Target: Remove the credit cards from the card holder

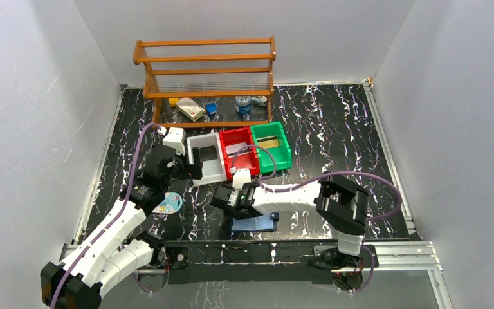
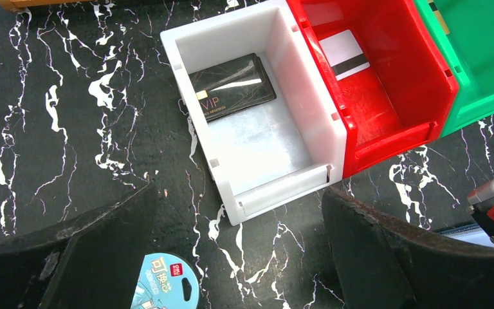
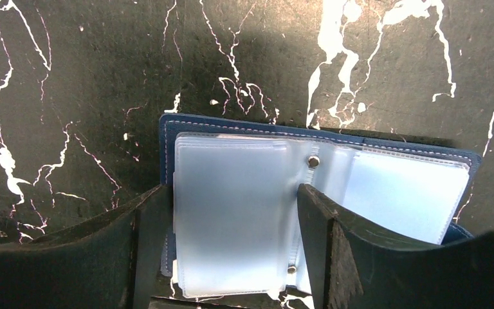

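we read "vip" in pale letters on the black card [image 2: 231, 87] lying in the white bin [image 2: 315, 116]. the blue-and-white packet [image 2: 164, 283] at the lower edge of the left wrist view bears white chinese characters and a small red badge, both too tilted and small for us to read surely.

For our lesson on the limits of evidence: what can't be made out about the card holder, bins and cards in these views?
- Card holder, right wrist view: frosted sleeves hide whether cards remain; right gripper and the bottom edge cut it off.
- Same holder, top view: right arm covers part of it.
- Green bin, left wrist view: cut by the frame edge.
- Black card, left wrist view: print under VIP too small.
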